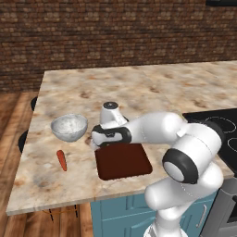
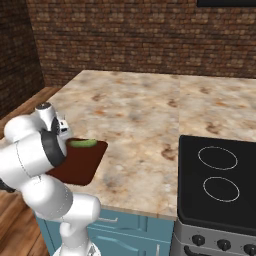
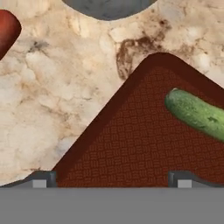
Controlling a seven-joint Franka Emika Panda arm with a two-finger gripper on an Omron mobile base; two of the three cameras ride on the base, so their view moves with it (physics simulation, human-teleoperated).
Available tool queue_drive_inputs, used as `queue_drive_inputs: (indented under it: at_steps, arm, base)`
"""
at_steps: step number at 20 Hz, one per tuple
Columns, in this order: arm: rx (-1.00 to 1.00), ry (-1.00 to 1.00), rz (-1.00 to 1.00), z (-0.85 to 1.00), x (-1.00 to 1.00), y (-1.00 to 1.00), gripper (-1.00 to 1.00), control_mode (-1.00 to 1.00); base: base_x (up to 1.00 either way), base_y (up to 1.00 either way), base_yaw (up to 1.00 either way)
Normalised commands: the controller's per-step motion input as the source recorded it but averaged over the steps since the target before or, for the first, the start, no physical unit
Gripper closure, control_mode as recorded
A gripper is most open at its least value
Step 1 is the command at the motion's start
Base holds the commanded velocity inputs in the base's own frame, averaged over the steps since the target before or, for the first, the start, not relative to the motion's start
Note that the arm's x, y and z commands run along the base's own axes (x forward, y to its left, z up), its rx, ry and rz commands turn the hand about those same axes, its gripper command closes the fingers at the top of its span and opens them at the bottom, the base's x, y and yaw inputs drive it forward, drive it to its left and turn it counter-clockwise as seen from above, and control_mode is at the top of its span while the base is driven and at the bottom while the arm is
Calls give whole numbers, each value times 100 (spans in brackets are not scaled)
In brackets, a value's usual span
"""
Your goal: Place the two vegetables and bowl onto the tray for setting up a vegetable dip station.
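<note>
One vegetable sits on the tray [image 1: 124, 162]: the cucumber [image 3: 197, 114], dark green, lies flat on the woven reddish-brown surface near the tray's far edge, and the right base view catches it [image 2: 83, 143] poking out just past the robot's elbow. The claw [image 3: 111, 179] hangs right over that tray with its two dark tips spread wide, nothing between them, fully released, and the cucumber lies clear of both fingertips [image 3: 41, 178]. In the left base view the claw [image 1: 98, 143] is at the tray's far left corner, pointing down, mostly masked by the wrist.

Over to the carrot [image 1: 61, 160]: orange-red, lying alone on the marbled desk [image 1: 139, 88], left of the tray and well apart from it; the hand view shows its rounded end [image 3: 6, 30] at the upper left. The bowl [image 1: 69, 127], silvery-grey with a speckled whitish inside, stands upright on the desk beyond the carrot, left of the claw and off the tray; its grey rim [image 3: 109, 8] peeks in at the top of the hand view. A black stovetop [image 2: 217, 182] with two ring burners sits to the right, and a brick wall [image 1: 115, 32] runs behind.
</note>
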Motion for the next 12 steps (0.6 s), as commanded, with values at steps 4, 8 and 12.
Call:
queue_drive_inputs:
  at_steps: [4, 8, 12]
  arm:
    - [7, 0, -46, 9, -16, 49, -100, -100]
    - [6, 1, -37, 19, -6, 43, -100, -100]
    - [10, 9, -28, 37, -2, 37, -100, -100]
  base:
    - [0, 0, 0]
    - [0, 0, 0]
    - [0, 0, 0]
